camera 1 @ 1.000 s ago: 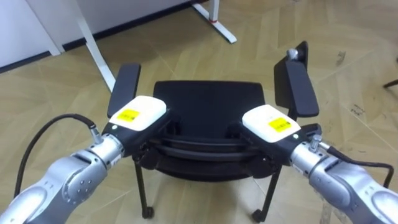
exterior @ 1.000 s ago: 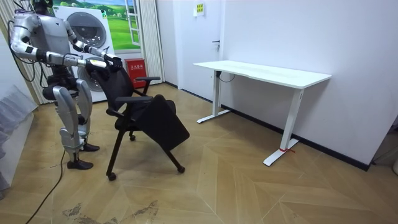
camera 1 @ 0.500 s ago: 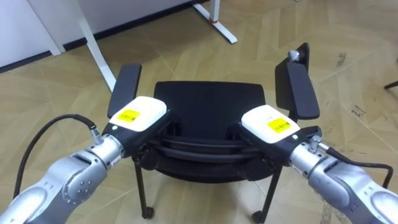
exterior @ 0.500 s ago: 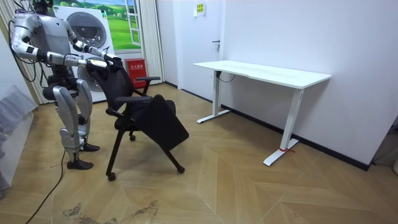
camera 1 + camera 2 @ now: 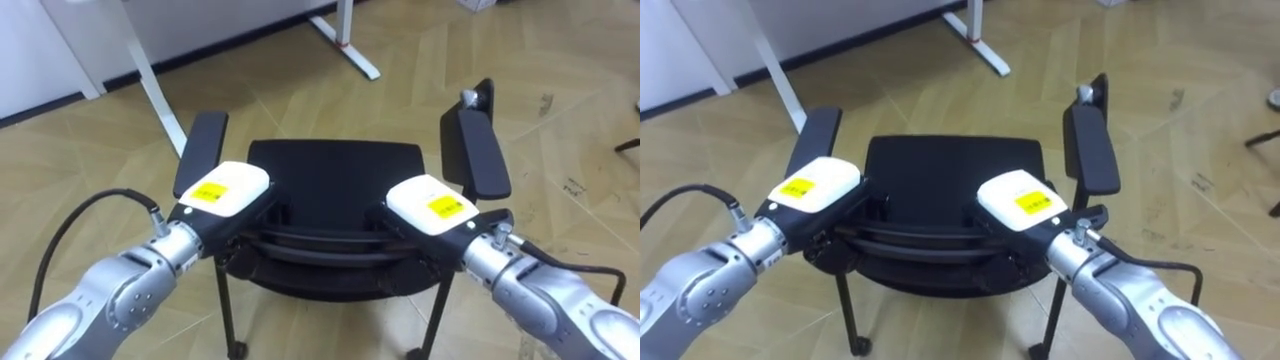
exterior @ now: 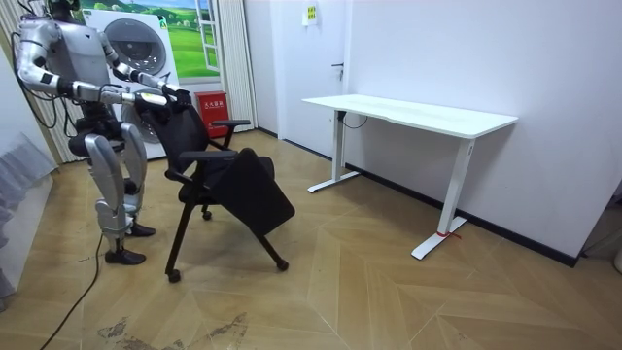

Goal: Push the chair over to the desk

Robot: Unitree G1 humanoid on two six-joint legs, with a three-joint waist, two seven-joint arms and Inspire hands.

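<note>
Chair position: the black chair (image 5: 335, 175) fills the centre of the eye views, its backrest nearest the robot and its seat facing away. In the room view it stands left of centre, between the robot and the white table (image 6: 408, 112).
Left robot hand: the left robot hand (image 5: 225, 188) lies on the top rail of the backrest, left of centre. Its fingers are hidden under its white back cover, so I cannot tell whether they are clasped round the rail.
Right robot hand: the right robot hand (image 5: 432, 203) lies on the same rail, right of centre. Its grip cannot be told either.
Handling: probably moderately heavy and rigid in the frame. The casters (image 6: 175, 276) should let it roll readily, and may let it swivel off line if one side is pushed harder.
Where to hold: the top rail, with both hands evenly spread as they are. The armrests (image 5: 477, 150) stick up on each side and look less steady to push on.
Surface: the wooden parquet floor (image 5: 560, 120) is hard and smooth, so little drag is likely.
Room: a table leg (image 5: 150, 75) stands in the upper left of the frame. A washing machine (image 6: 136, 44) stands behind the robot in the upper left of the room view.
</note>
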